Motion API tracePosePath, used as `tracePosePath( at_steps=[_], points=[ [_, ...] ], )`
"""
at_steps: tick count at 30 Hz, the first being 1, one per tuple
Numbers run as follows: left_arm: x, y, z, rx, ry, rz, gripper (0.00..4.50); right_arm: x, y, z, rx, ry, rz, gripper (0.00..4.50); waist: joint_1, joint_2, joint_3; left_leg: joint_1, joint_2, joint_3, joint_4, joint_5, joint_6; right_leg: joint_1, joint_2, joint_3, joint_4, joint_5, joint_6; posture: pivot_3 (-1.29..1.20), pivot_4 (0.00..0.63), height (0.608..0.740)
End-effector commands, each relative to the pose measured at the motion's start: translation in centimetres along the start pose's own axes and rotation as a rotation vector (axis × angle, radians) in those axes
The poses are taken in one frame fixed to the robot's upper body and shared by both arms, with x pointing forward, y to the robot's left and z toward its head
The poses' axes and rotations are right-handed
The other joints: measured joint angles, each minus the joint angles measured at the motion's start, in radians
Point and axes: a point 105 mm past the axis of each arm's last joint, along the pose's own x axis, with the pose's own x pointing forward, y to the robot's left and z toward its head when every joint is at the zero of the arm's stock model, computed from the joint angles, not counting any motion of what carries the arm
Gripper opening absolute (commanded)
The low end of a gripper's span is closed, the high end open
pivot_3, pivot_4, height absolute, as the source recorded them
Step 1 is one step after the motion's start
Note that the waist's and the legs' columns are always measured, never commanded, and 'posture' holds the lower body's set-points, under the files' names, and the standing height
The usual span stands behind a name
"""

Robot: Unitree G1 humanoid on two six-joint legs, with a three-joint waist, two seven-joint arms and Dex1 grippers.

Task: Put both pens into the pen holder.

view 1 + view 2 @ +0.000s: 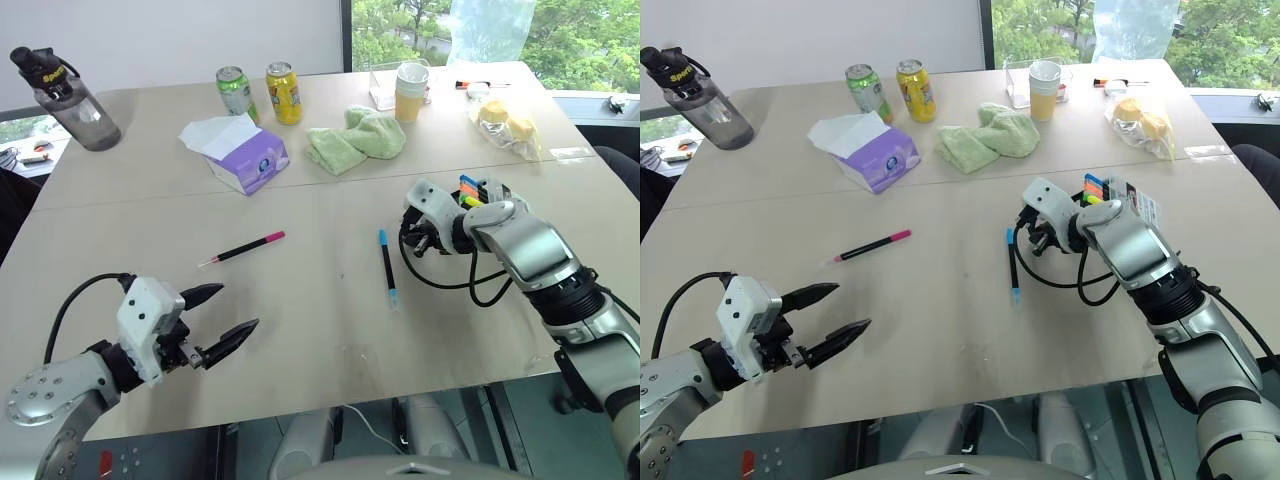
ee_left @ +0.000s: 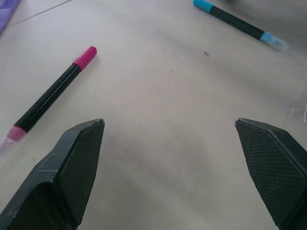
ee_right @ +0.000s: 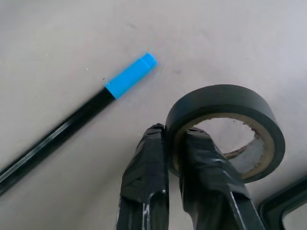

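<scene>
Right wrist view: right gripper [image 3: 175, 143] has its jaws closed on the wall of a black tape roll [image 3: 225, 127], one finger inside the ring, one outside; the roll lies flat on the counter [image 1: 330, 330]. Blue-capped pen [image 1: 387, 267] lies just beside the roll, on the side away from the pen holder [image 1: 478, 192], untouched. Pen holder stands just behind the right gripper, coloured marker tips showing. Pink-ended pen [image 1: 241, 248] lies well apart from the holder, nearer the tissue box [image 1: 245, 158]. Left gripper [image 1: 222, 318] hovers near the pink-ended pen, jaws spread wide, empty.
</scene>
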Motion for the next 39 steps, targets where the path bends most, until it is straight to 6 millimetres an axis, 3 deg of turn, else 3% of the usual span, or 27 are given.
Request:
tracePosePath(
  at_steps=[1,8,10,11,16,18,23,26,35,38,39],
  points=[
    [0.0,0.1,0.2,0.018,0.001,-0.006,4.5,-0.7,-0.6,2.3,-0.011,-0.086,-0.028,0.04,-0.001,0.0,0.0,0.0,0.0,0.0,0.0,0.0,0.0,0.0,0.0,0.0,0.0,0.0,0.0,0.0,0.15,0.74],
    [0.6,0.2,0.3,0.022,-0.007,-0.013,4.5,-0.8,-2.2,8.4,-0.204,-0.335,-0.12,0.04,-0.004,0.001,0.001,0.0,0.0,0.0,0.0,0.0,0.0,-0.001,0.0,0.0,0.0,0.0,0.0,0.0,0.15,0.74],
    [0.8,0.2,0.4,0.024,-0.011,-0.018,4.5,-0.4,-3.7,10.2,-0.317,-0.363,-0.212,0.04,-0.004,0.001,0.001,0.0,0.0,0.001,0.0,0.0,0.0,-0.001,0.001,-0.001,0.0,0.0,0.0,0.0,0.15,0.74],
    [0.8,0.2,0.4,0.026,-0.012,-0.019,4.5,-0.4,-5.1,11.1,-0.35,-0.375,-0.299,0.89,-0.004,0.001,0.001,0.0,0.0,0.001,0.0,0.0,0.0,-0.001,0.001,-0.002,0.0,0.0,0.0,0.0,0.15,0.74],
    [0.8,0.2,0.5,0.028,-0.02,-0.013,4.5,-2.6,-10.6,13.9,-0.397,-0.456,-0.674,3.05,-0.003,0.001,0.001,-0.001,0.0,0.001,-0.001,0.0,0.0,-0.002,0.001,-0.003,0.0,0.0,0.0,0.0,0.15,0.74],
    [0.5,0.0,0.4,0.022,-0.017,-0.006,4.5,-2.6,-11.2,13.8,-0.352,-0.463,-0.678,3.05,-0.005,0.001,0.001,-0.001,0.0,0.001,-0.001,0.0,0.0,-0.002,0.001,-0.003,0.0,0.0,0.0,0.0,0.15,0.74],
    [0.4,-0.3,0.1,0.014,-0.011,0.0,4.5,-1.8,-10.5,13.2,-0.359,-0.467,-0.614,3.05,-0.012,0.002,0.001,-0.001,0.0,0.001,-0.002,0.0,0.0,-0.002,0.001,-0.003,-0.001,0.0,0.0,0.0,0.15,0.74],
    [0.5,-0.4,0.1,0.015,-0.012,-0.004,4.5,-1.2,-9.0,12.9,-0.357,-0.477,-0.512,3.05,-0.015,0.002,0.001,-0.001,0.0,0.001,-0.002,0.0,0.0,-0.002,0.001,-0.002,0.0,0.0,0.0,0.0,0.15,0.74],
    [0.8,-0.1,0.3,0.022,-0.013,-0.018,4.5,-2.1,-7.6,12.3,-0.335,-0.496,-0.421,3.05,-0.019,0.002,0.001,-0.001,0.0,0.001,-0.001,0.0,0.0,-0.002,0.001,-0.003,0.0,0.0,0.0,0.0,0.15,0.74],
    [0.9,-0.1,0.3,0.023,-0.012,-0.021,4.5,-2.6,-5.9,12.1,-0.274,-0.512,-0.303,3.05,-0.019,0.002,0.001,-0.001,0.0,0.001,-0.001,0.0,0.0,-0.002,0.001,-0.003,0.0,0.0,0.0,0.0,0.15,0.74],
    [0.9,-0.1,0.2,0.023,-0.011,-0.022,4.5,-2.6,-4.4,11.3,-0.254,-0.488,-0.2,3.05,-0.019,0.002,0.001,-0.001,0.0,0.001,-0.001,0.0,0.0,-0.002,0.001,-0.002,0.0,0.0,0.0,0.0,0.15,0.74]
  ],
)
